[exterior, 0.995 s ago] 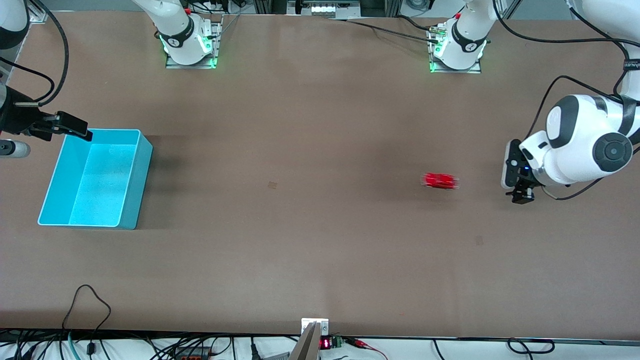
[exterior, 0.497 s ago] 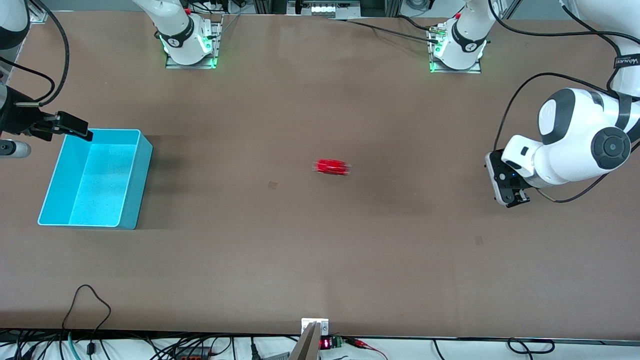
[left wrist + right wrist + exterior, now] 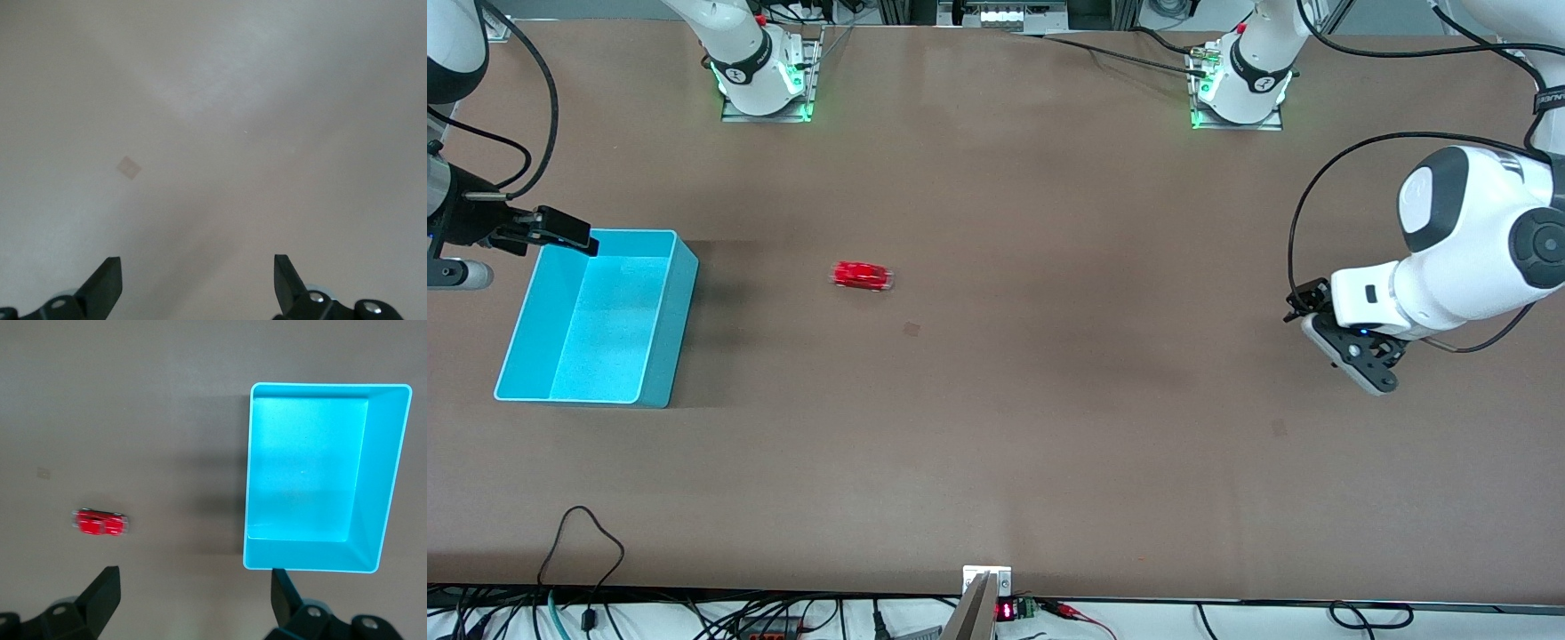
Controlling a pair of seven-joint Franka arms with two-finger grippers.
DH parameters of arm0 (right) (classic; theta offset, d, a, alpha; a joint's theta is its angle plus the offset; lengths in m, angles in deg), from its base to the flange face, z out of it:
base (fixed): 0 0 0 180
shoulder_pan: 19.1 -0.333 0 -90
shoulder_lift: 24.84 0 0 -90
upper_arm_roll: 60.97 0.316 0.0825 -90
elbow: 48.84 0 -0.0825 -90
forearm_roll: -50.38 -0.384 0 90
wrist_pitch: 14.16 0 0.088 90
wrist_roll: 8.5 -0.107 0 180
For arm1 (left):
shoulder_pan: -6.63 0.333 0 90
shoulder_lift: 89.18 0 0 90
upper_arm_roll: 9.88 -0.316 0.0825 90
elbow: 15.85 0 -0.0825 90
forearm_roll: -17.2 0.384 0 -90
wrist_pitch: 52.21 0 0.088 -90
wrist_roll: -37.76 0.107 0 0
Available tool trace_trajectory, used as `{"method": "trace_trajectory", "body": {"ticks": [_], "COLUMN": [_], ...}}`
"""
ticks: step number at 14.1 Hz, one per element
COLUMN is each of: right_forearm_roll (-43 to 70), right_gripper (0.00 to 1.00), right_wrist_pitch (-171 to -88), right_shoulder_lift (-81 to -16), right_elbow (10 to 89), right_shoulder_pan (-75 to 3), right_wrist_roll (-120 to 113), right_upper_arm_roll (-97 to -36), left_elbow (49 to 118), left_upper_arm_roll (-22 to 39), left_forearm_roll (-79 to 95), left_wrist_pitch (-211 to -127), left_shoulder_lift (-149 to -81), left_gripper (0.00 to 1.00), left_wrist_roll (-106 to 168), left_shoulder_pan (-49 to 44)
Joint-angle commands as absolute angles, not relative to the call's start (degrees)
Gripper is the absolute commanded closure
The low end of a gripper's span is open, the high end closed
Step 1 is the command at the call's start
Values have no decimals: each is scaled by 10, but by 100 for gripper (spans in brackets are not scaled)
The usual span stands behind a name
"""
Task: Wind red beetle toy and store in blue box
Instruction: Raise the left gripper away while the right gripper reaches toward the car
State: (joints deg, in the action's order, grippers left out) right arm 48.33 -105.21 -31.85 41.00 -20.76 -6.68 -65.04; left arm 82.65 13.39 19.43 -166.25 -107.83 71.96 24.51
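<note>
The red beetle toy (image 3: 862, 276) is on the table on its wheels, apart from both grippers, a short way from the blue box (image 3: 681, 329) toward the left arm's end. It also shows in the right wrist view (image 3: 99, 523) beside the empty blue box (image 3: 377, 520). My right gripper (image 3: 562, 229) is open and empty over the box's rim at the corner farthest from the front camera; its fingertips (image 3: 193, 593) stand wide apart. My left gripper (image 3: 1307, 302) is open and empty (image 3: 197, 280) over bare table at the left arm's end.
Small darker patches mark the table top (image 3: 911, 329) (image 3: 1279, 428); one shows in the left wrist view (image 3: 128, 167). The arm bases (image 3: 763, 80) (image 3: 1240, 89) stand along the edge farthest from the front camera. Cables (image 3: 587, 533) lie at the nearest edge.
The red toy has rolled fast across the table from near my left gripper toward the blue box. My left gripper has turned and shifted slightly. The right gripper has hardly moved.
</note>
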Motion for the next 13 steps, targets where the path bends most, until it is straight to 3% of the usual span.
{"method": "trace_trajectory", "body": {"ticks": [1, 6, 9, 13], "right_forearm_roll": [474, 475, 471, 468], "right_gripper": [0, 0, 0, 0], "right_wrist_pitch": [-1042, -1037, -1023, -1028], "right_shoulder_lift": [-322, -345, -345, -261], "right_elbow": [399, 403, 419, 578], "right_shoulder_pan": [-209, -237, -253, -262], "right_wrist_roll": [-70, -64, -66, 13], "right_upper_arm_roll": [-649, -646, -645, -633], "left_elbow": [808, 777, 730, 677], "left_upper_arm_roll": [126, 99, 24, 9], "left_forearm_roll": [191, 191, 187, 186], "left_wrist_pitch": [-1658, -1652, -1617, -1563], "left_shoulder_lift": [-1077, -1068, -1068, -1064], "left_gripper": [0, 0, 0, 0], "left_wrist_roll": [631, 482, 425, 352], "left_shoulder_pan": [243, 232, 168, 157]}}
